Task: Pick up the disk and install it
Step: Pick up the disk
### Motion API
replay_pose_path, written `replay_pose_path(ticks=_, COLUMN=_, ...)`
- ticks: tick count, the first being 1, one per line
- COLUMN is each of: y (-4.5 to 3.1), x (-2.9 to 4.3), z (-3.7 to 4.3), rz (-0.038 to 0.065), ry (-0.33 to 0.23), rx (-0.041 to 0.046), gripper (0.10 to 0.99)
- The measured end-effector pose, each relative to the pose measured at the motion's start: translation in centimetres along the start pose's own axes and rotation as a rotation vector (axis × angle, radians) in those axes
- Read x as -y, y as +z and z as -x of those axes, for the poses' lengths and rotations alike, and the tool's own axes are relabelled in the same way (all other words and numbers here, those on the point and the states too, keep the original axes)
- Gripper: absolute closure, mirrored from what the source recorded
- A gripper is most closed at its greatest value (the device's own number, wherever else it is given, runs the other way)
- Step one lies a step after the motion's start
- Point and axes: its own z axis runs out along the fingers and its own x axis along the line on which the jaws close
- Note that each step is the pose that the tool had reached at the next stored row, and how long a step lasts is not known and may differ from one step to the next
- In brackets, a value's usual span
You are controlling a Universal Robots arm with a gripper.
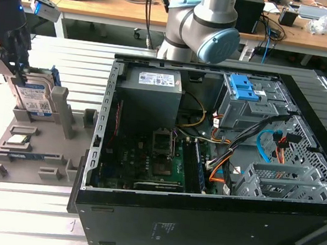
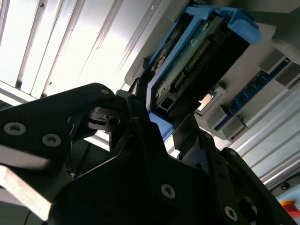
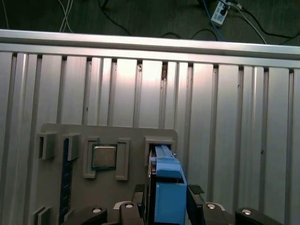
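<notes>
While the disk stands on edge in a slot of the grey tray, the gripper is clamped on its upper part. In the first wrist view the black fingers press on either side of the blue frame, and the jaws are narrowed to the disk's thickness. The second wrist view shows the disk's connector row and dark underside beyond the fingers. A chip lies in a tray pocket just beside the disk's slot. The tray sits on the ribbed metal table, to the exterior view's left of the open case, and the disk is well apart from the case's bays. The disk has not yet lifted clear of its slot.
</notes>
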Motion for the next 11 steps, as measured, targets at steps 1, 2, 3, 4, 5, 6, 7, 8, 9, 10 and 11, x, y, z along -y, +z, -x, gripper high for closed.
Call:
replay_pose_path(ticks=1, y=0.01, x=0.0, z=0.0, rz=-0.001, ry=0.0, rx=0.0, gripper=0.604)
replay_pose_path(ticks=2, y=0.0, x=0.0, z=-0.01, rz=-0.002, ry=0.0, rx=-0.0002, gripper=0.604)
replay_pose_path(ticks=3, y=0.0, x=0.0, z=-0.01, rz=-0.002, ry=0.0, rx=-0.0002, gripper=0.604)
replay_pose_path(ticks=4, y=0.0, x=0.0, z=-0.01, rz=-0.003, ry=0.0, rx=-0.0002, gripper=0.604)
replay_pose_path(ticks=5, y=0.0, x=0.0, z=-0.01, rz=-0.004, ry=0.0, rx=-0.0003, gripper=0.604)
replay_pose_path(ticks=6, y=0.0, x=0.0, z=0.0, rz=-0.005, ry=0.0, rx=-0.0003, gripper=0.604)
replay_pose_path(ticks=7, y=0.01, x=-0.01, z=0.0, rz=-0.005, ry=0.0, rx=-0.0003, gripper=0.604)
replay_pose_path(ticks=8, y=0.03, x=0.0, z=0.0, rz=-0.005, ry=0.0, rx=-0.0006, gripper=0.604)
replay_pose_path(ticks=9, y=0.08, x=0.11, z=0.04, rz=-0.005, ry=0.0, rx=-0.0037, gripper=0.604)
replay_pose_path(ticks=10, y=0.11, x=0.19, z=0.09, rz=-0.005, ry=0.0, rx=-0.0055, gripper=0.604)
replay_pose_path(ticks=11, y=0.15, x=0.31, z=0.16, rz=-0.005, ry=0.0, rx=-0.0071, gripper=0.604)
